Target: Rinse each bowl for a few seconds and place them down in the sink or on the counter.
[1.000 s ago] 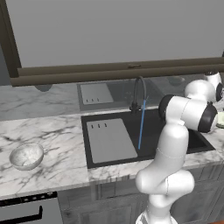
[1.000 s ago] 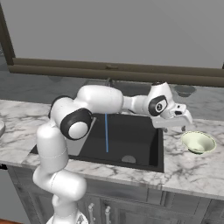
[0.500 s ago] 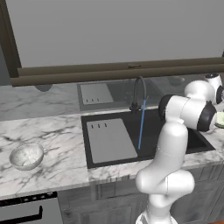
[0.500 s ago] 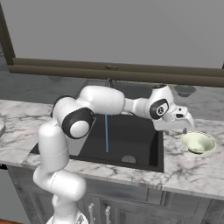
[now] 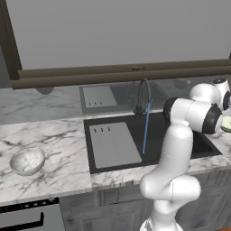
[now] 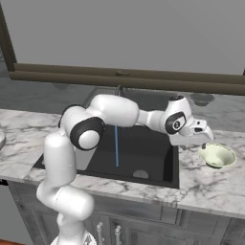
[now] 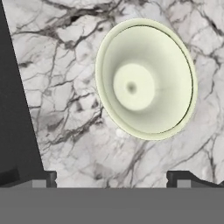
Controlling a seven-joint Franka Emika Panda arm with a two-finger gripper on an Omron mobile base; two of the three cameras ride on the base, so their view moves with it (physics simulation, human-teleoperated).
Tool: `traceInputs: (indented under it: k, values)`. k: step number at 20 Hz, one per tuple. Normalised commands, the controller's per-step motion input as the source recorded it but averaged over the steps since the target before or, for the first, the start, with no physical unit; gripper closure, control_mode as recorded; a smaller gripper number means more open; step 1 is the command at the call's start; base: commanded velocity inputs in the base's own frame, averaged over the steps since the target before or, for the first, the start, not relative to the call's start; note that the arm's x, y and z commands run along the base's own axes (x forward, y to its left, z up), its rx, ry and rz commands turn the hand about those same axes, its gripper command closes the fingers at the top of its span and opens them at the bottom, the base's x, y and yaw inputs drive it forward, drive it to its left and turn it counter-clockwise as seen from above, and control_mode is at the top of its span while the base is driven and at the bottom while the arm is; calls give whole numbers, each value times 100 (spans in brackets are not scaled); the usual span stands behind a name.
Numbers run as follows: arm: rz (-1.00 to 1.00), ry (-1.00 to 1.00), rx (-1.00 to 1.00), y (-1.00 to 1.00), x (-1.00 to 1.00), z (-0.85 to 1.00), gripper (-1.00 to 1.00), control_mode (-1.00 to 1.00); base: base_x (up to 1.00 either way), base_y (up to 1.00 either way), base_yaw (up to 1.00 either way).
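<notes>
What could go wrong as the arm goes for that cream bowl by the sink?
1. The cream bowl lies off-centre from the open gripper; a straight descent might clip its rim and skid it across the counter.
2. Water is running from the tap; a jerky carry could drop the bowl into the sink.

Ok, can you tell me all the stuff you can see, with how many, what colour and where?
cream bowl: one, pale cream with a greenish inside, upright on the counter right of the sink.
speckled bowl: one, grey-white, on the counter left of the sink.
sink: one, black, set into the counter.
slotted panel: one, grey, in the sink's left part.
tap: one, dark, arched, behind the sink.
water stream: one, blue, falling into the sink.
counter: one, white marble with grey veins.
ledge: one, dark brown, along the wall.
gripper: one, open, beside the cream bowl, holding nothing.
</notes>
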Motion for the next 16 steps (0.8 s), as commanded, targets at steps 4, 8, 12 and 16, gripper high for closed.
traceInputs:
  k: [4,8,12,16]
  values:
    - [3,-4,0,-3,0,-13,-100,-100,0,0,0]
    - [3,-3,0,-6,0,-14,-100,-100,0,0,0]
    - [5,-2,0,-7,0,-11,-100,-100,0,0,0]
    - [6,-2,0,-7,0,-11,-100,-100,0,0,0]
